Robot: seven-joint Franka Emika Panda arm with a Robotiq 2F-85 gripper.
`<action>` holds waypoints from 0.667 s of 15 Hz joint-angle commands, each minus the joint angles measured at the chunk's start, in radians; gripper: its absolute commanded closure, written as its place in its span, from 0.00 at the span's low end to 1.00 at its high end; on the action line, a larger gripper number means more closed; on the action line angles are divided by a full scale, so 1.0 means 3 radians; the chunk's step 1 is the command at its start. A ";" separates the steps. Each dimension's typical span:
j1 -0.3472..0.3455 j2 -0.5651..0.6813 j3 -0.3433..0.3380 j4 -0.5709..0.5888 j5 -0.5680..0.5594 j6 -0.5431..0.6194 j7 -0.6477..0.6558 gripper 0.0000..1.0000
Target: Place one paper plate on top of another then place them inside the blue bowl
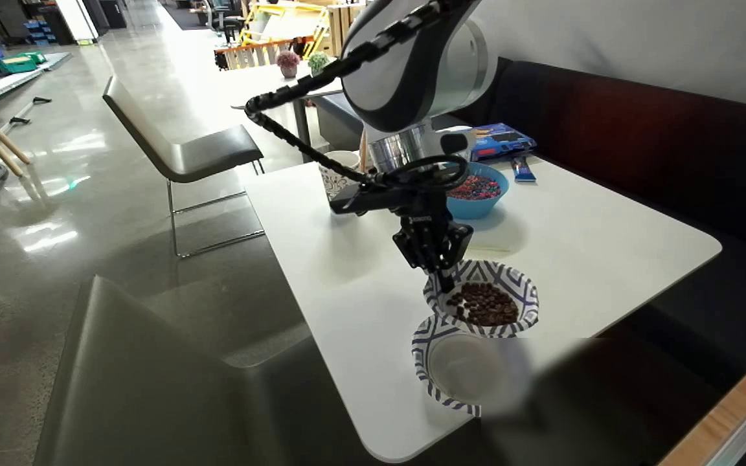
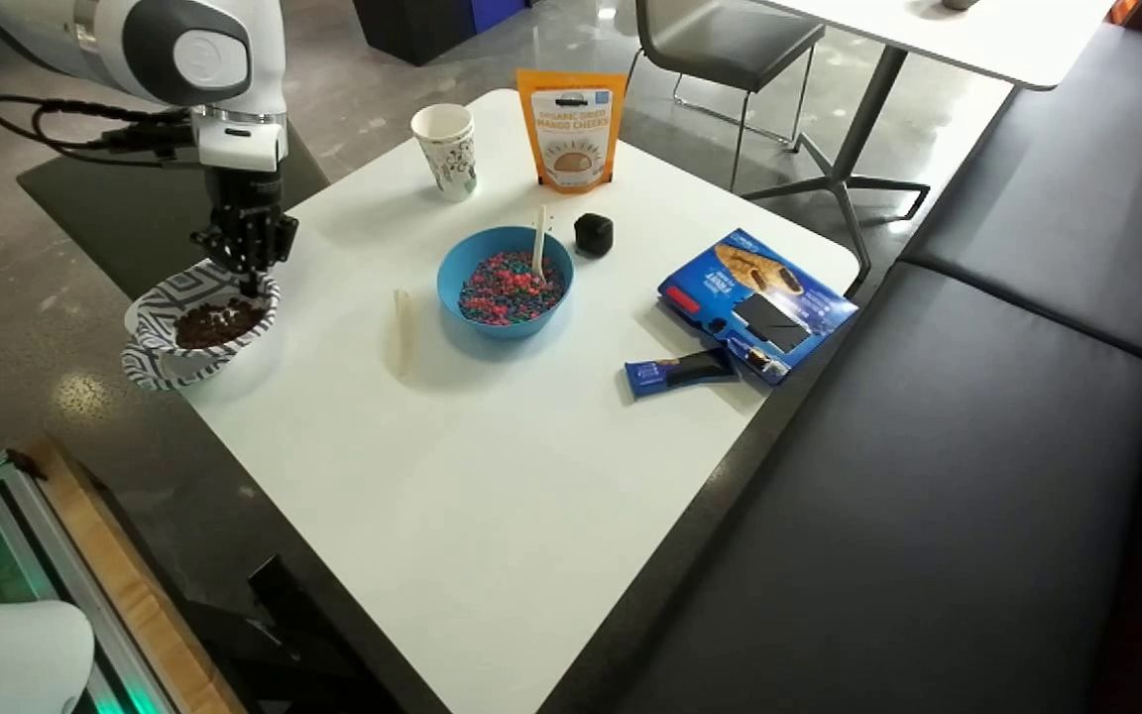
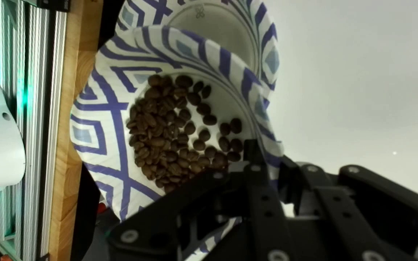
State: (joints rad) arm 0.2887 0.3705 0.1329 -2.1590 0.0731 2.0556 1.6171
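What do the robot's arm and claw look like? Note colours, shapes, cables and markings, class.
The arm has rounded white casing, dark grey panels, a pale round cap and a shiny silver collar. A thick black cable, banded along its length, runs outside it. The claw is black and jointed, with round grey screw heads; its pale lettering is too small to read.

Arm (image 2: 196, 58) bent downward; wrist (image 2: 239, 141) near vertical; tool (image 2: 251, 284) pointing down, fingers (image 3: 259, 188) clamped close together.
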 commanded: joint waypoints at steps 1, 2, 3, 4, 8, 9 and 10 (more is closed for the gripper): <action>0.0019 0.0204 0.0061 0.0172 0.0097 -0.0069 -0.0107 0.98; 0.0031 0.0240 0.0073 0.0197 0.0108 -0.0058 -0.0119 0.98; 0.0042 0.0269 0.0080 0.0218 0.0111 -0.0048 -0.0121 0.98; 0.0054 0.0293 0.0086 0.0244 0.0118 -0.0053 -0.0120 0.98; 0.0095 0.0382 0.0098 0.0326 0.0132 -0.0080 -0.0120 0.98; 0.0103 0.0403 0.0099 0.0342 0.0135 -0.0089 -0.0118 0.98; 0.0113 0.0420 0.0099 0.0349 0.0132 -0.0087 -0.0112 0.98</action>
State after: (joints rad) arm 0.3090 0.4640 0.1631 -2.0883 0.0939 2.0555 1.5905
